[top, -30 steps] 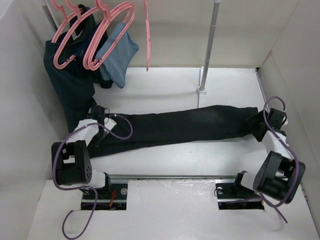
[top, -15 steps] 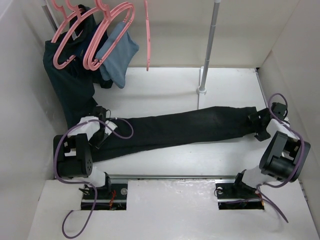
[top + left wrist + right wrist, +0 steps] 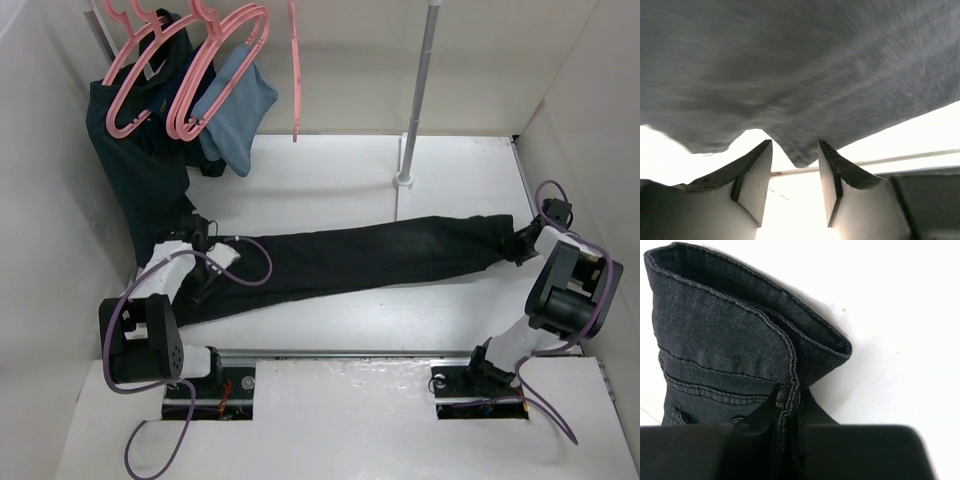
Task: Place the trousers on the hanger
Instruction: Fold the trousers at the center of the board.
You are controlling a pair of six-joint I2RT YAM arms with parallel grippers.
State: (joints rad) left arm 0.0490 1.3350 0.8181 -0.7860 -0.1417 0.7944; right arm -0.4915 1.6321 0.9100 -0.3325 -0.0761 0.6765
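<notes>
Black fabric trousers (image 3: 370,255) lie stretched across the middle of the top view. At their right end the right gripper (image 3: 786,412) is clamped on the stitched hem. The left gripper (image 3: 795,172) stands parted around a fabric edge. The thin pink plastic hanger (image 3: 215,75) hangs upper left.

Teal garment (image 3: 132,185), light-blue garment (image 3: 240,105), metal pole (image 3: 418,90)

Bright, even white light, with soft shadows below the trousers (image 3: 370,255). Left wrist view blurred, its lower left blown out; right wrist view sharp
</notes>
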